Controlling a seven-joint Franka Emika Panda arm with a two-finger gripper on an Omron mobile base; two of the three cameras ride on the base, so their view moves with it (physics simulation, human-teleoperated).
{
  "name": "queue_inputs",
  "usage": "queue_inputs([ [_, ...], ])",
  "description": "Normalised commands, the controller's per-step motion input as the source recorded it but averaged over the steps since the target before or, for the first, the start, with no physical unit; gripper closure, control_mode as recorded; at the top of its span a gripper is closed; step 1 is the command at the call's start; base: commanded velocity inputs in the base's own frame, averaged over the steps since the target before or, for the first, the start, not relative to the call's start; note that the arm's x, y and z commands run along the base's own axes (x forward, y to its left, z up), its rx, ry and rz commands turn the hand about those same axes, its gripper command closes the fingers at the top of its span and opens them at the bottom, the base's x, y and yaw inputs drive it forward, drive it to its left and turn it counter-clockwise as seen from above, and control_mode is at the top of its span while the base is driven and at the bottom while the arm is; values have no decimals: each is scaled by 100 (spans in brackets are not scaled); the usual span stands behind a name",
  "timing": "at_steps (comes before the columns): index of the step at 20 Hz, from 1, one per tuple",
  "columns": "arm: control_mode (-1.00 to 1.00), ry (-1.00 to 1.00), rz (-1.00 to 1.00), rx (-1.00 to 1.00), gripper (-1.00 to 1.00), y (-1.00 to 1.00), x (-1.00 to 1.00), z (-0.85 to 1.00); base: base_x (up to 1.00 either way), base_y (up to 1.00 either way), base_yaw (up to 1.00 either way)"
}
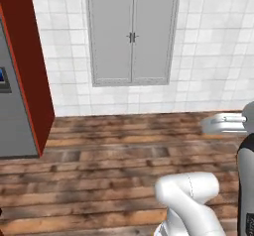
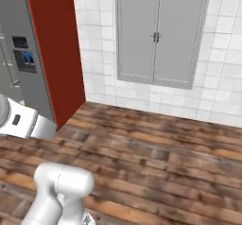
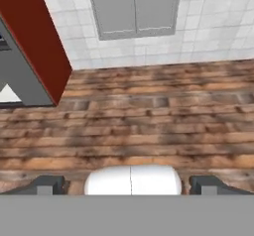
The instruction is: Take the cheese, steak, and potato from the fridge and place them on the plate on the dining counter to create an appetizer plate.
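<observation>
at the far left edge of the left base view stands the fridge (image 1: 12, 106), its grey door shut, a bit of the dark dispenser panel (image 1: 4, 80) with a blue mark showing at the edge. a red side panel (image 1: 27, 56) rises just right of the fridge. well right of the fridge, a grey two-door wall cabinet (image 1: 132, 31) sits in the white tiled wall (image 1: 213, 46), above a wood plank floor (image 1: 109, 150).

over in the right base view the fridge (image 2: 21, 54) again takes the left side, the dispenser panel (image 2: 24, 55) with two blue marks on its door. the red side panel (image 2: 56, 44) adjoins the fridge on the right, and the wall cabinet (image 2: 160, 32) lies farther right of it.

down in the hand view the gripper (image 3: 131, 184) shows its two dark tips spread wide apart, with nothing between them. the fridge (image 3: 17, 84) is up and to the left of the gripper, well apart from it, beyond bare floor (image 3: 149, 121). the red panel (image 3: 37, 36) borders the fridge, and the cabinet (image 3: 134, 7) is at the top.
</observation>
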Motion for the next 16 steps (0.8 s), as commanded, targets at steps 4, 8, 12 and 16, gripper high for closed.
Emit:
queue_inputs([
  [4,100,0,0,0,-100,0,0,0,95,40,61],
  [8,100,0,0,0,-100,0,0,0,100,44,58],
  [12,100,0,0,0,-100,0,0,0,100,49,54],
  [16,100,0,0,0,-100,0,0,0,100,47,47],
])
